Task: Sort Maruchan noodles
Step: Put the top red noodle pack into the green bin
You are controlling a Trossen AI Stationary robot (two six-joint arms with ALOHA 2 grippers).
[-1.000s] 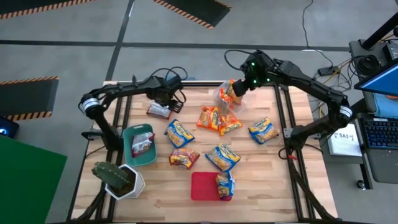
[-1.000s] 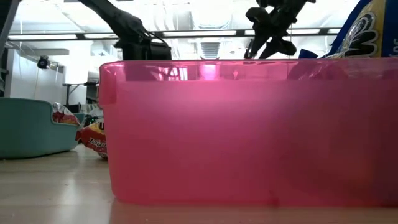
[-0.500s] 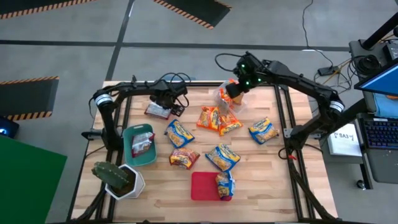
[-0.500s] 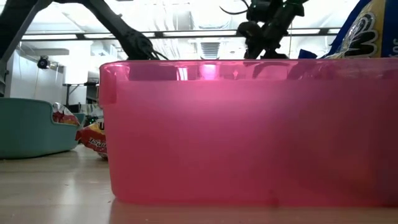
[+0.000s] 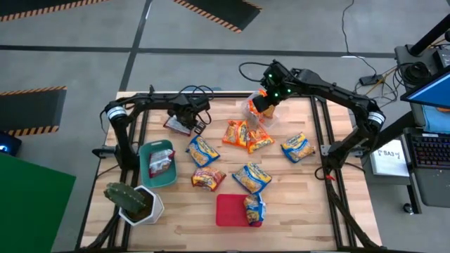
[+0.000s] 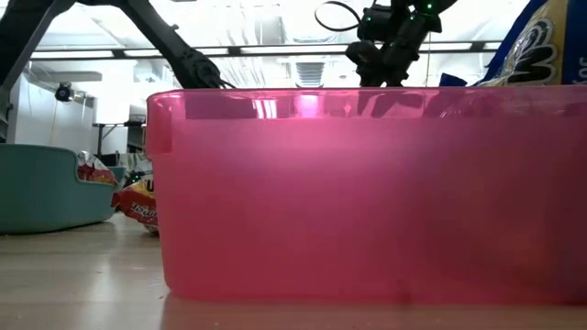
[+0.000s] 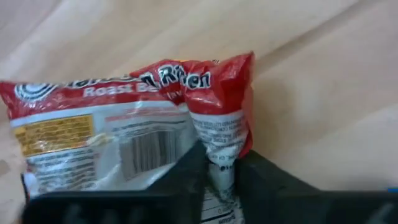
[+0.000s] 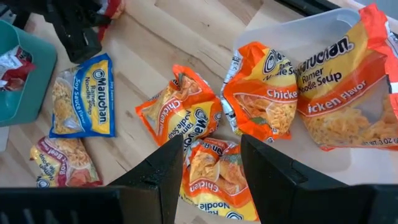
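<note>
Left gripper (image 5: 184, 119): at the far left of the table (image 5: 302, 204), fingers closed on the edge of a silver/red packet (image 7: 124, 130) reading "Roast Beef".
Right gripper (image 5: 266, 105): over the far middle of the table, fingers (image 8: 273, 168) part open, holding nothing, above the orange packets.
Clear bin (image 8: 292, 37): at the far edge, holding two orange chicken packets (image 8: 348, 81).
Orange packets (image 5: 246, 135): a cluster on the wood just beside the clear bin.
Teal bin (image 5: 156, 166): left side, with one silver/red packet inside.
Red bin (image 5: 228, 209): near edge, a blue-and-yellow packet (image 5: 254, 209) leaning in it.
Loose packets: blue-and-yellow ones (image 5: 202, 150) and a red one (image 5: 208, 178) scattered across the middle.
Cactus (image 5: 126, 197): near left corner.
</note>
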